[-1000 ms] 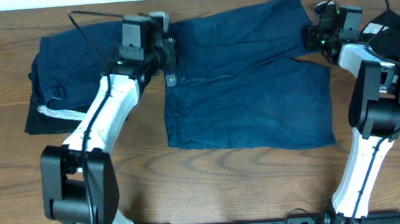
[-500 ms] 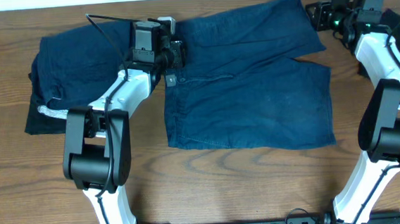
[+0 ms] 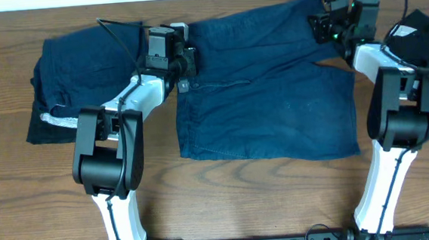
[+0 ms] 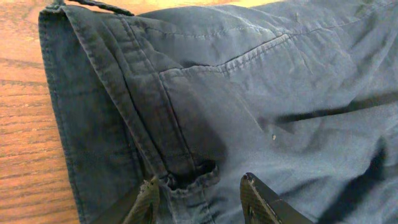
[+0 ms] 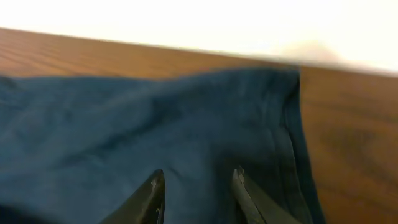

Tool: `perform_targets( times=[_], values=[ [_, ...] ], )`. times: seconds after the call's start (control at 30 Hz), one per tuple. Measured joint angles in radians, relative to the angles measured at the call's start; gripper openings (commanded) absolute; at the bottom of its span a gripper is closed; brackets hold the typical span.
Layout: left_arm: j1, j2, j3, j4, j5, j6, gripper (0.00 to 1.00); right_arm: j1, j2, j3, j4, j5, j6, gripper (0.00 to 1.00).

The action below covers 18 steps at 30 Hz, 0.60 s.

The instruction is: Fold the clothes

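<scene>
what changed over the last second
The right gripper swung away to the far right, then came back over the upper leg hem of the navy shorts. The left gripper came down to the waistband. Nothing gripped; both stand open. Shorts and the dark pile unmoved.

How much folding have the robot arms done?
Not much. A navy garment on the left lies bundled, perhaps folded. In hand: the navy shorts lie flat, with the left gripper open at the waistband and the right gripper open at a leg hem. Left: folding them, plus the black garment.
</scene>
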Motion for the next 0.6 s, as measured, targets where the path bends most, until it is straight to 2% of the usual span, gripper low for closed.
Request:
perform_targets(
  times=[0.37, 0.6],
  values=[
    [0.005, 0.0, 0.0, 0.005, -0.038, 0.0, 0.45, 0.0, 0.021, 0.022, -0.173, 0.034, -0.004, 0.33],
    [0.005, 0.021, 0.0, 0.013, -0.072, -0.008, 0.45, 0.0, 0.015, 0.023, -0.197, 0.042, -0.017, 0.33]
  ],
)
